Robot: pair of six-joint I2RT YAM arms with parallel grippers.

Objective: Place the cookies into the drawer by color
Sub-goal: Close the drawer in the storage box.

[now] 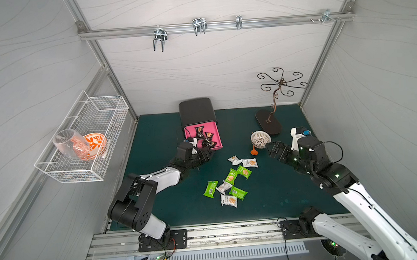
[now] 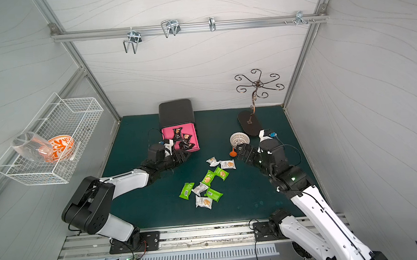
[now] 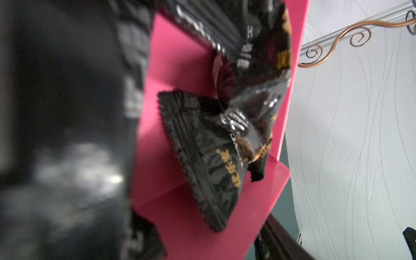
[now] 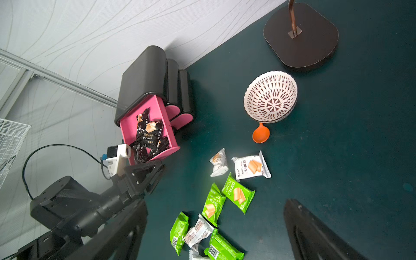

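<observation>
The pink drawer (image 1: 217,131) stands pulled out of a black cabinet (image 1: 196,110) at the back. It holds three black cookies (image 1: 209,143) (image 3: 209,162); one lies inside near its front lip (image 4: 144,153). My left gripper (image 1: 209,152) (image 4: 157,167) is at that front lip. Its jaws stand apart on either side of the pink front wall, gripping nothing that I can see. Green cookies (image 1: 210,189) (image 4: 238,195) and white cookies (image 1: 250,162) (image 4: 251,166) lie loose on the mat. My right gripper (image 1: 272,150) (image 4: 215,204) hovers open to their right, empty.
A patterned bowl (image 1: 261,139) and an orange scoop (image 1: 253,152) sit just left of my right gripper. A copper hook stand (image 1: 268,125) rises behind them. A wire basket (image 1: 85,144) on the left wall holds a glass and an orange dish.
</observation>
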